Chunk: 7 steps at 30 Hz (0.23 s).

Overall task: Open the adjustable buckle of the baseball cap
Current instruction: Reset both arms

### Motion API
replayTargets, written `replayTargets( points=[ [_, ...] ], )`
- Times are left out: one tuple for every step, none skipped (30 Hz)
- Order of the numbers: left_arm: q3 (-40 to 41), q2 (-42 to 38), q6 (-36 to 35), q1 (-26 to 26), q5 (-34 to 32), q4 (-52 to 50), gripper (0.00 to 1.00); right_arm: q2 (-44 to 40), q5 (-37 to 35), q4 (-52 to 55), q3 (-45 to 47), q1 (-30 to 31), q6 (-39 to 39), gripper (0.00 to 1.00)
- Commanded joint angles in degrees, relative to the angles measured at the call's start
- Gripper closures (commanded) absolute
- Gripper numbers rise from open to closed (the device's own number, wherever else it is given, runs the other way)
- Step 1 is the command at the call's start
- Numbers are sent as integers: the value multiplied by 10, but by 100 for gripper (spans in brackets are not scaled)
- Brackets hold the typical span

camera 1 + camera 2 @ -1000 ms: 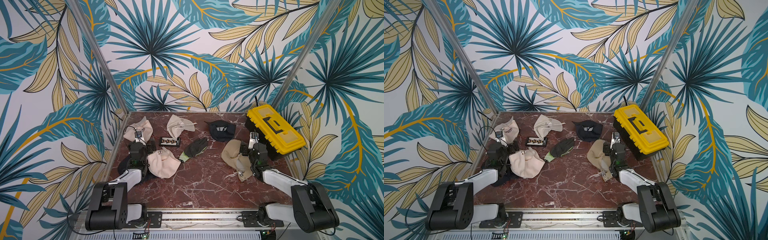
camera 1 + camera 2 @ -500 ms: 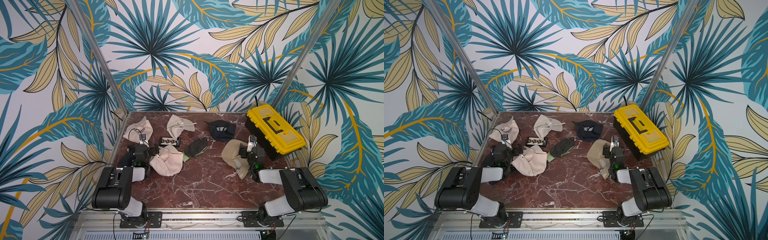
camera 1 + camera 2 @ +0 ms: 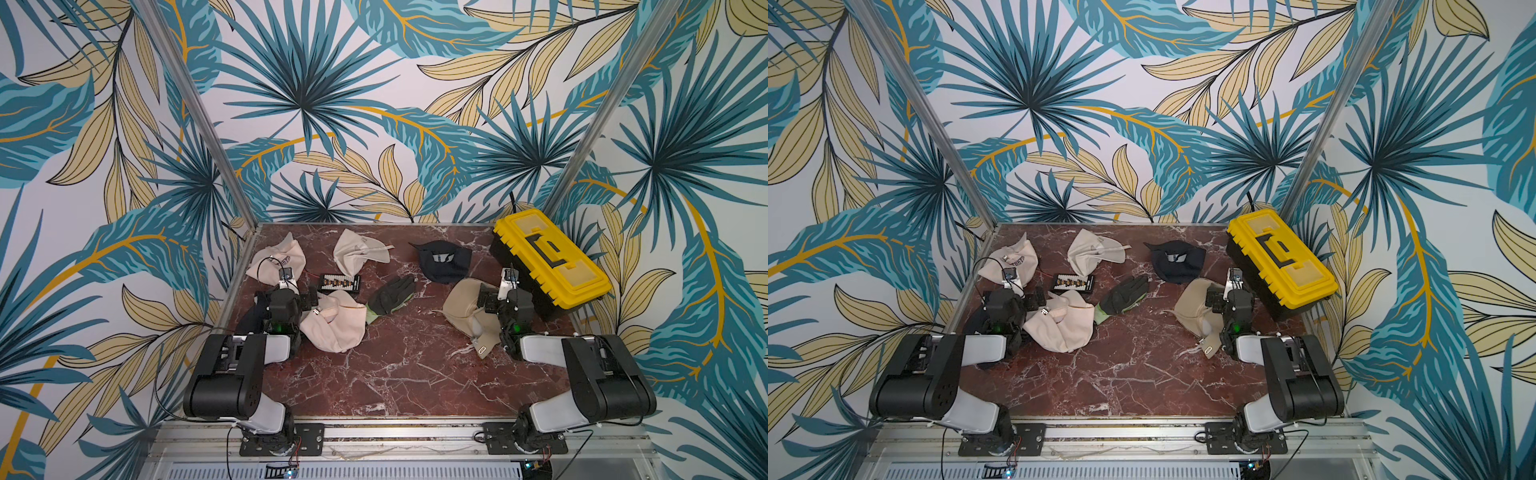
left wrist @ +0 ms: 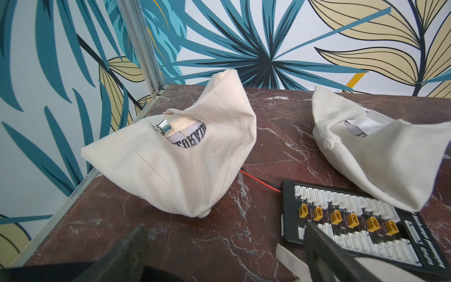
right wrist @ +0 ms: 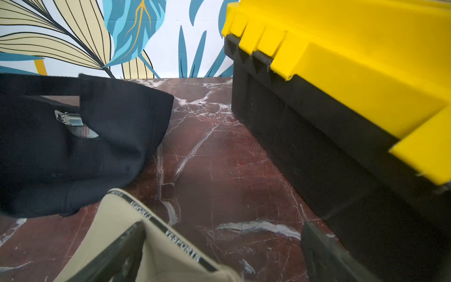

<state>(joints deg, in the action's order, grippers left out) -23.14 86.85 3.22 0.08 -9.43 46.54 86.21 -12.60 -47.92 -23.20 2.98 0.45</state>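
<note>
Several baseball caps lie on the marble table (image 3: 395, 374). A pale pink-cream cap (image 3: 332, 322) with a small metal buckle (image 3: 316, 311) lies right beside my left gripper (image 3: 286, 294), which is open and holds nothing. In the left wrist view the gripper (image 4: 224, 227) hangs low over bare marble, and a cream strap (image 4: 290, 263) lies by one finger. A tan cap (image 3: 463, 311) trails its strap and metal loop (image 3: 482, 350) toward the front. My right gripper (image 3: 505, 297) is open beside it. One finger (image 5: 117, 251) hangs over the tan cap's edge (image 5: 156, 244).
A cream cap (image 4: 175, 151) with a silver buckle (image 4: 162, 127) and another cream cap (image 4: 380, 156) lie at the back left. A black connector board (image 4: 353, 219), a dark glove (image 3: 390, 295) and a navy cap (image 5: 73, 141) lie mid-table. The yellow toolbox (image 5: 353, 85) stands close on the right.
Both arms have folded up at the elbow, their big black links now farther from the table's front. The grippers stay low beside their caps. The right jaws have widened slightly.
</note>
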Motion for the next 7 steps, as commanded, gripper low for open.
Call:
replayTargets(
  points=[
    [2,0,-5,-2,-5,12,0,-5,4,4,-4,-2,8,1],
    [2,0,-4,-2,-5,12,1,-5,4,4,-4,-3,7,1],
    [1,1,-3,1,0,12,0,-5,4,4,-4,-3,8,1],
    [1,1,-2,3,2,12,1,-5,4,4,-4,-3,8,1],
    [1,0,-3,3,2,12,0,-5,4,4,-4,-3,8,1],
    [2,0,-3,3,3,12,0,-5,5,4,-4,-2,8,1],
    [2,0,-3,3,3,12,1,-5,5,4,-4,-3,8,1]
  ],
)
